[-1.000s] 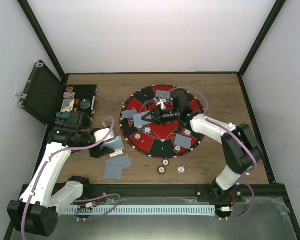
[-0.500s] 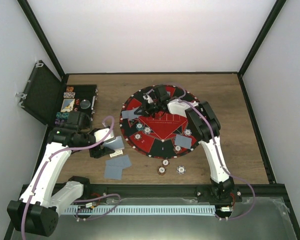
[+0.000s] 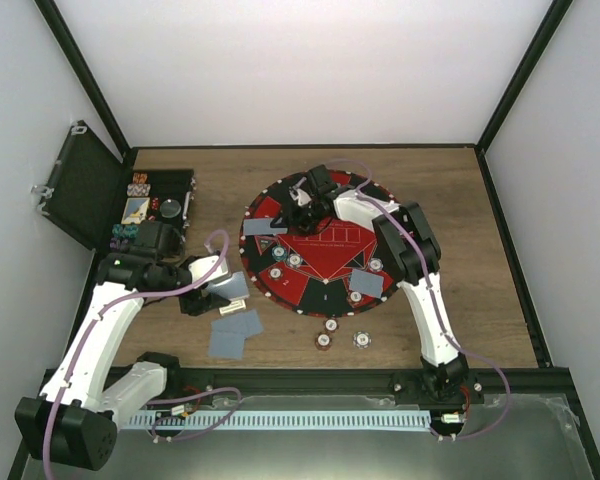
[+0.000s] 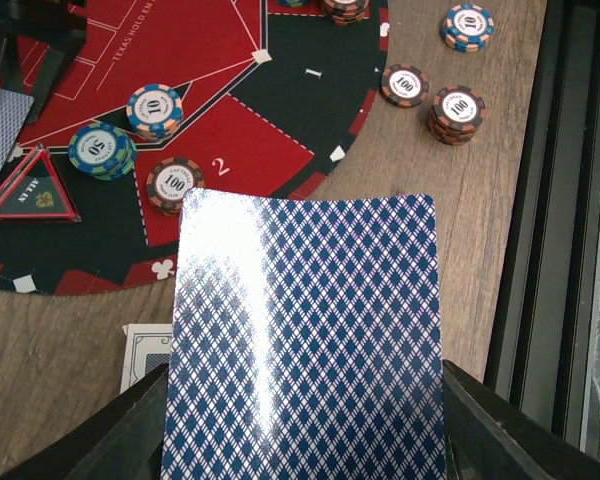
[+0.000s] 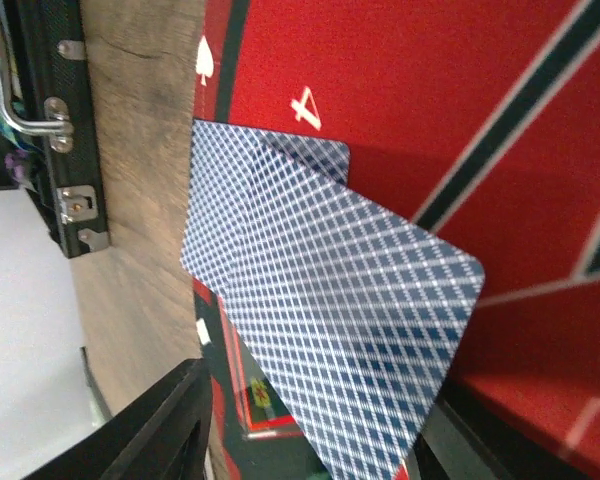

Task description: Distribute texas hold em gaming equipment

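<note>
Between the black fingers (image 4: pixel 120 440) of the left gripper (image 4: pixel 305 430) I see a playing card (image 4: pixel 305 330) clamped at its near end, glossy, its back a blue-and-white diamond lattice. Beyond it lie striped round chips reading "100" (image 4: pixel 174 184), "50" (image 4: pixel 100 150) and "10" (image 4: pixel 154 108). They sit on the red-and-black mat (image 4: pixel 210 60), which is printed "TEXAS HOLD EM" and has sectors numbered "1" and "2". A triangular marker (image 4: pixel 30 190) there reads "ALL IN". Two more "100" stacks (image 4: pixel 459 112) sit just off the mat on the wood-grain table (image 4: pixel 420 200).

On the right gripper (image 5: pixel 305 440), a tilted card (image 5: pixel 330 300) with the same lattice back runs down between the dark jaws. They are opening to let go of it. It overlaps a flat card (image 5: pixel 280 150) lying by the white "4" and a spade mark. Past the mat's edge I see the black case (image 5: pixel 40 150) with metal latches.

From above, this gripper is over the mat's far-left sector and the left one over bare wood beside the mat.
</note>
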You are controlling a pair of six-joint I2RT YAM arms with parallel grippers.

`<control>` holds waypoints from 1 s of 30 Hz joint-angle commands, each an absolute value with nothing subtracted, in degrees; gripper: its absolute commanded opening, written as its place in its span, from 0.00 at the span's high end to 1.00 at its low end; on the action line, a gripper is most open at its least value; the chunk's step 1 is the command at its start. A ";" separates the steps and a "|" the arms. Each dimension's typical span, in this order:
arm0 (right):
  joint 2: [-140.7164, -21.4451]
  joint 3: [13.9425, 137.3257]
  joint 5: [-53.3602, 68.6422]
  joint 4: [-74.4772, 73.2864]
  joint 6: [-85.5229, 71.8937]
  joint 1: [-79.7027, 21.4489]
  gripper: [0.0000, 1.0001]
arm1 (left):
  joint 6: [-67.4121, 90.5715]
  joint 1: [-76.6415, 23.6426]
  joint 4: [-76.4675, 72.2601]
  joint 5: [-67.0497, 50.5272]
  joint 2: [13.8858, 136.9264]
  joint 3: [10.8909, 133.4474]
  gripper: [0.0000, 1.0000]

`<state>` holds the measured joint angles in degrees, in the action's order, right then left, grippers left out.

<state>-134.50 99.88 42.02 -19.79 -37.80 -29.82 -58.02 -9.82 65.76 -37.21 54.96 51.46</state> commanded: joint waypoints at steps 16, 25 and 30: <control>-98.78 74.96 33.32 -16.51 -37.74 -34.53 0.15 | -58.28 -9.75 66.80 -39.18 53.20 53.64 0.96; -87.36 59.69 40.93 -0.50 -49.67 -44.77 0.00 | -58.61 -9.75 66.52 -39.69 53.54 53.56 0.96; -89.66 60.41 41.27 2.19 -51.30 -49.39 0.00 | -58.41 -9.69 66.50 -39.83 53.38 53.67 0.96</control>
